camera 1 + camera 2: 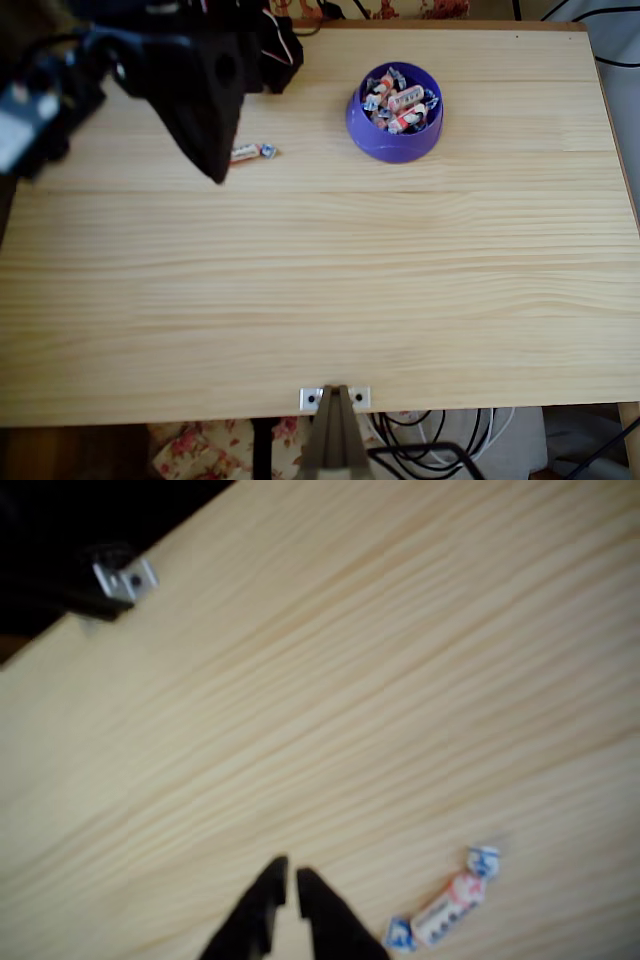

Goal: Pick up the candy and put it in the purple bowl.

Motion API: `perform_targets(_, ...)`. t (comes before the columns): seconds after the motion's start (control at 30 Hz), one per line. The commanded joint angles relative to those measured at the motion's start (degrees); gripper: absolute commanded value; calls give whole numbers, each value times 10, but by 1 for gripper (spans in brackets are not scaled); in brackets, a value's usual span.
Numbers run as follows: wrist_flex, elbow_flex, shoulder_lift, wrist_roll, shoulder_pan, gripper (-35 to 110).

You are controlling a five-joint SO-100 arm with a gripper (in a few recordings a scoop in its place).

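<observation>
One candy (252,152), white with red-orange bands and bluish twisted ends, lies on the pale wooden table, left of the purple bowl (400,148). Several wrapped candies like it fill the bowl. In the overhead view my black gripper (218,175) hangs above the table, its tip just left of the loose candy and partly covering that end. The wrist view shows the fingertips (272,880) nearly together with nothing between them. There the candy (448,908) lies to the right of my gripper (290,880), apart from it.
A metal bracket (335,398) with a dark post is clamped at the table's front edge; the wrist view shows this bracket (125,578) at the top left. Cables hang below the front edge. The arm's dark body covers the table's back left corner.
</observation>
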Motion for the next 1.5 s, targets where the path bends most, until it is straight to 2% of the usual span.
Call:
perform_targets(0.0,16,19,76,34,11,0)
perform_targets(0.07,35,24,76,47,13,1)
perform_targets(0.2,98,5,51,140,24,3)
perform_targets(0.47,181,-34,102,263,22,2)
perform_targets(0.67,265,-65,-4,362,12,3)
perform_targets(0.93,213,-18,-54,406,23,5)
perform_targets(1.23,169,27,-120,447,24,23)
perform_targets(1.47,91,72,-134,482,-5,22)
